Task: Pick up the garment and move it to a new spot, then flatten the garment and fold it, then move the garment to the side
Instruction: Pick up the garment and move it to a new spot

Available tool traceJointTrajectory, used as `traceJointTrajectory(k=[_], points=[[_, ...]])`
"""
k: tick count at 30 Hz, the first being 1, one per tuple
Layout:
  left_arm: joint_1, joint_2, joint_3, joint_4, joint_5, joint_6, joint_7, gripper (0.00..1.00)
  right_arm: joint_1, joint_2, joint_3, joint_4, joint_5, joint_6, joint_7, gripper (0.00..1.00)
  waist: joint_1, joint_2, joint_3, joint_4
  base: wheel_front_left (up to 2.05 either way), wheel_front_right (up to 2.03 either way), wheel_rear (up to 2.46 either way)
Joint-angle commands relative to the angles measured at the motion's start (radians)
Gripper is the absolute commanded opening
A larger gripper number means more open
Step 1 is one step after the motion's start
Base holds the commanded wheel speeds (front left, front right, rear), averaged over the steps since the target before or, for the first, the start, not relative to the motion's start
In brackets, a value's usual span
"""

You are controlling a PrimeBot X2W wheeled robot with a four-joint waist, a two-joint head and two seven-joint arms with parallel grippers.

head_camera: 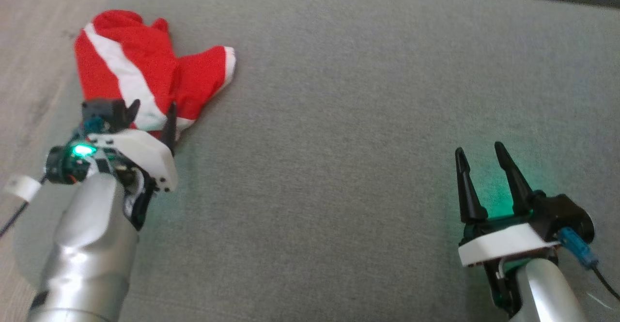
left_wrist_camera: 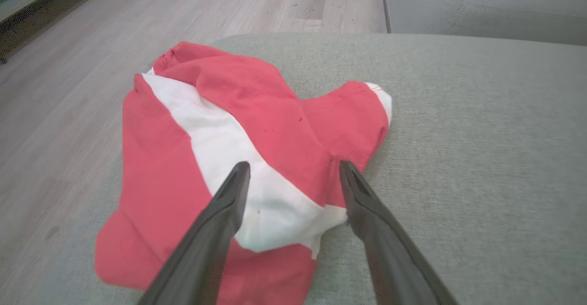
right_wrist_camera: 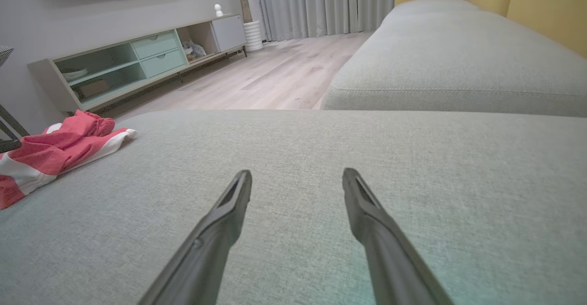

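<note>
The garment (head_camera: 140, 65) is a small red piece with a white band, lying crumpled at the far left of the grey sofa cushion (head_camera: 339, 118), close to its left edge. My left gripper (head_camera: 152, 114) hovers open over the garment's near end, its two fingers spread above the white band with nothing between them. In the left wrist view the garment (left_wrist_camera: 257, 126) spreads ahead of the left gripper (left_wrist_camera: 293, 169). My right gripper (head_camera: 479, 155) stands open over bare cushion at the lower right, far from the cloth. The right wrist view has the garment (right_wrist_camera: 55, 153) at its left edge and the right gripper (right_wrist_camera: 297, 176) open.
Wooden floor (head_camera: 29, 46) runs beside the cushion's left edge. A second sofa cushion (right_wrist_camera: 458, 62) lies beyond a gap, with a yellow backrest alongside. A low TV cabinet (right_wrist_camera: 137, 57) and curtains (right_wrist_camera: 316, 2) stand across the room.
</note>
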Motion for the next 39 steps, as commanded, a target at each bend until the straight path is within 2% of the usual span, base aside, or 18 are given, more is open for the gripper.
traceJointTrajectory(k=[1,3,4,5,6,10,15,23,29,35,39], points=[[-0.067,0.054,0.029,0.018,-0.012,-0.003,0.009,1.00,-0.040,-0.004,0.028,-0.037,-0.008,-0.001,-0.011,1.00,-0.0003,0.0000,0.052,-0.043,0.00,0.00,0.00],[-0.099,0.063,0.035,0.068,-0.019,-0.002,0.016,1.00,-0.047,-0.004,0.028,-0.039,-0.009,-0.001,-0.011,1.00,-0.0003,0.0000,0.065,-0.051,0.00,0.00,0.00],[-0.113,0.064,0.041,0.095,-0.027,-0.002,0.020,0.69,-0.050,-0.004,0.028,-0.040,-0.010,-0.001,-0.011,1.00,-0.0003,0.0000,0.069,-0.053,0.00,0.00,0.00],[-0.124,0.063,0.044,0.120,-0.033,-0.002,0.024,0.26,-0.052,-0.004,0.028,-0.040,-0.011,-0.001,-0.011,1.00,-0.0003,0.0000,0.072,-0.055,0.00,0.00,0.00],[-0.134,0.062,0.043,0.139,-0.038,-0.002,0.023,0.00,-0.054,-0.004,0.025,-0.041,-0.012,-0.001,-0.011,1.00,-0.0003,0.0000,0.075,-0.057,0.00,0.00,0.00],[-0.158,0.055,0.047,0.170,-0.060,-0.004,-0.014,0.00,-0.056,-0.004,0.017,-0.040,-0.012,-0.001,-0.011,1.00,-0.0003,0.0000,0.078,-0.059,0.00,0.00,0.00],[-0.181,0.052,0.023,0.178,-0.066,-0.006,-0.131,0.00,-0.053,-0.004,0.013,-0.029,-0.009,-0.001,-0.011,1.00,-0.0003,0.0000,0.049,-0.059,0.00,0.00,0.00],[-0.188,0.024,-0.080,0.042,-0.119,-0.006,-0.287,0.00,-0.031,-0.004,0.026,-0.017,0.019,-0.001,-0.011,1.00,-0.0003,0.0000,-0.051,-0.080,0.00,0.00,0.00],[-0.175,0.012,-0.132,-0.133,-0.178,-0.007,-0.288,0.00,-0.012,-0.004,0.030,-0.018,0.045,-0.001,-0.011,1.00,-0.0003,0.0000,-0.105,-0.118,0.00,0.00,0.00],[-0.137,-0.025,-0.188,-0.315,-0.194,-0.004,-0.211,0.00,-0.004,-0.004,0.052,-0.020,0.068,-0.001,-0.011,1.00,-0.0003,0.0000,-0.127,-0.185,0.00,0.00,0.00],[-0.109,-0.066,-0.231,-0.426,-0.194,0.017,-0.164,0.00,-0.013,-0.004,0.064,-0.023,0.077,-0.001,-0.011,1.00,-0.0003,0.0000,-0.122,-0.252,0.00,0.00,0.00]])
